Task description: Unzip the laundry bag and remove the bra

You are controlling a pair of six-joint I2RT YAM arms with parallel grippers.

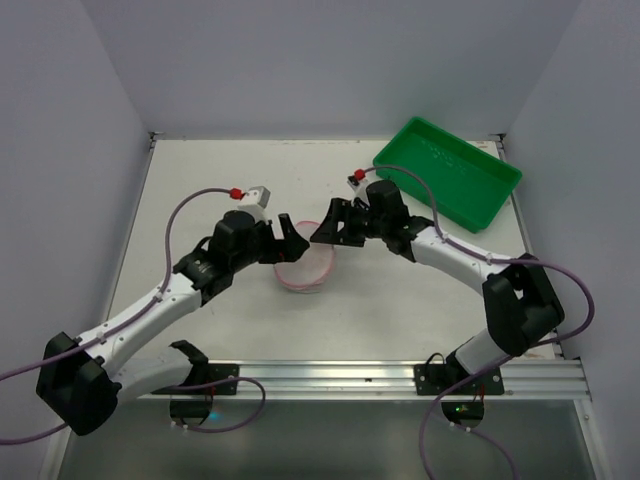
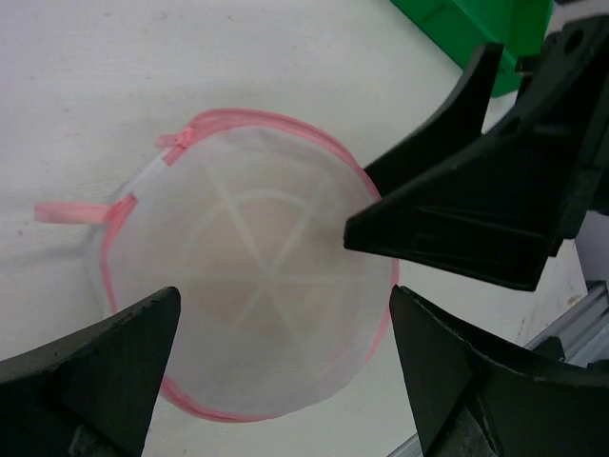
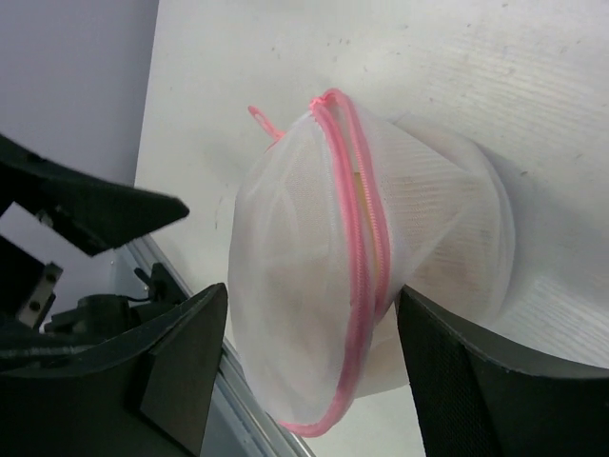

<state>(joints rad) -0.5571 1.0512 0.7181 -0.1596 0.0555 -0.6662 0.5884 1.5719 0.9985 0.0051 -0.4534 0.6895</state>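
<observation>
Left end effector (image 2: pixel 285 303) and right end effector (image 3: pixel 312 295) apart at laundry bag (image 1: pixel 305 268); green tray (image 1: pixel 447 172) beyond

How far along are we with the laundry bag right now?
Done: zip partly open. The pink zip looks partly open round the laundry bag, with what looks like the bra showing beige through the mesh. In hand: left gripper and right gripper hang open either side of the bag, neither gripping. Remaining: finish opening the zip, take the bra out.
</observation>
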